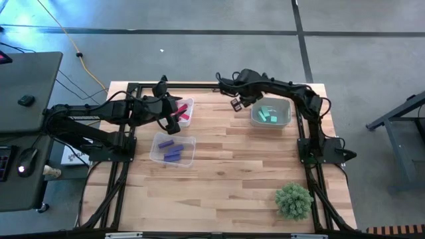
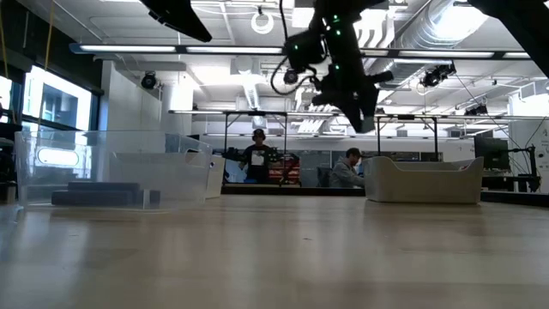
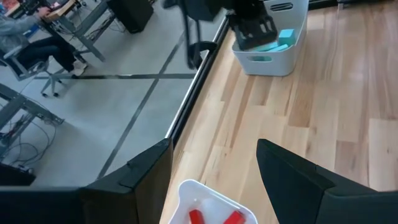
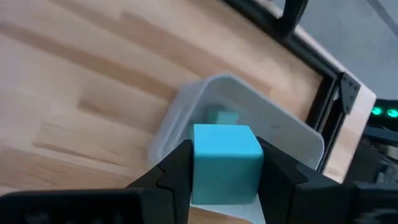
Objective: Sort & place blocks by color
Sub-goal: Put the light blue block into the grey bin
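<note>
A teal cube (image 4: 225,163) is clamped between the fingers of the right gripper (image 4: 225,177), which is held by the far-left corner of the white bin (image 1: 284,120) at the table's (image 1: 232,192) far right corner. More teal blocks (image 1: 268,114) are seen inside that bin. The left gripper (image 3: 214,180) is held with its fingers spread and nothing between them, above the clear bin (image 1: 188,105) of red blocks (image 1: 182,113) at the far edge. Purple blocks (image 1: 170,149) are lying in a second clear bin (image 1: 188,158) nearer the middle.
</note>
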Tool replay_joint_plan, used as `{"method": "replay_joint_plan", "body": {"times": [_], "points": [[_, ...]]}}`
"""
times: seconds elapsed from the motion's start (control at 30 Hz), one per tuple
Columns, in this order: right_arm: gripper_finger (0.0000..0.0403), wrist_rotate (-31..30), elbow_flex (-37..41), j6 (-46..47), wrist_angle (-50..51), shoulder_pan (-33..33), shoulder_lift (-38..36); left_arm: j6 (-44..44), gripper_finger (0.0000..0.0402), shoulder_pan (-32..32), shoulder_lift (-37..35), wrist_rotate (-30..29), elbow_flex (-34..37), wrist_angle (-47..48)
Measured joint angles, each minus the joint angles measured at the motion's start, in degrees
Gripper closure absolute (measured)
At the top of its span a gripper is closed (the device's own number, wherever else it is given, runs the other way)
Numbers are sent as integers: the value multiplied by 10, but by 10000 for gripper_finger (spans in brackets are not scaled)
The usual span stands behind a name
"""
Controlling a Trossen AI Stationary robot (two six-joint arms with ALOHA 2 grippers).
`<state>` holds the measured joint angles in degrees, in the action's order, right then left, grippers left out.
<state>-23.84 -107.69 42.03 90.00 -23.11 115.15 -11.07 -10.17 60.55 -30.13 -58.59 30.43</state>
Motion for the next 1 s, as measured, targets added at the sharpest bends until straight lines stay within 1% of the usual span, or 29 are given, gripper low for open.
{"method": "replay_joint_plan", "body": {"times": [0.2,0.47,0.57,0.7,0.8,1.0], "points": [[283,4,89,2,1,0,-1,5,179,0,0,0,0,-1],[283,6,163,-20,-1,-10,-2,6,179,0,0,0,0,-2],[283,21,186,-41,-6,-14,-2,7,179,0,0,0,0,-2],[282,35,204,-80,-23,-14,-2,28,179,0,0,0,0,-2],[281,58,206,-109,-40,-17,-2,35,179,0,0,0,0,-3],[280,89,206,-138,-56,-32,-2,36,179,0,0,0,0,-3]]}}
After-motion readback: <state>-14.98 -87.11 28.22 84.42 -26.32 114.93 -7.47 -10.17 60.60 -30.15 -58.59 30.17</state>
